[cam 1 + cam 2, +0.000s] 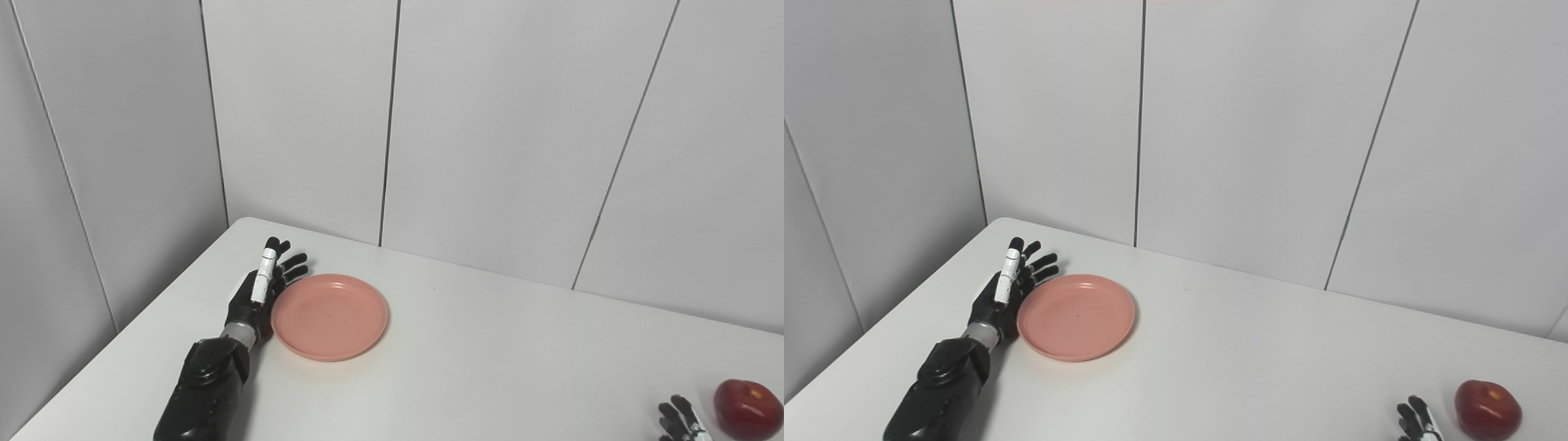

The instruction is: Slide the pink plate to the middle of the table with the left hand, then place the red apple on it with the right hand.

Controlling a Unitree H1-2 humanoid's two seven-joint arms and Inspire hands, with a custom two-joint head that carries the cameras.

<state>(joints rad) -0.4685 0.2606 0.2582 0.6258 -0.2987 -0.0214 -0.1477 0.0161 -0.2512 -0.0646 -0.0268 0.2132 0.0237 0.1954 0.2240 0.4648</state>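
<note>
A pink plate [329, 316] is seen lying flat on the white table [490, 367], toward the left part of the surface, well apart from the red apple [748, 409], which sits on the table at about 4 o'clock from the plate, near the bottom right corner of the view. The left hand [260, 288] is placed at the plate's 9 o'clock side, palm turned toward the rim, fingers [293, 263] extended and spread, nothing gripped; it is released. The palm edge appears to be touching or just beside the plate's rim; contact cannot be confirmed. The black forearm [205, 392] is seen coming in from the bottom edge at 7 o'clock of the plate. Of the right hand [1418, 421] only fingertips are visible at the bottom edge, just beside the apple at its 9 o'clock, not touching it; the fingers are seen apart, nothing held. Grey wall panels [490, 122] are seen behind the table.
</note>
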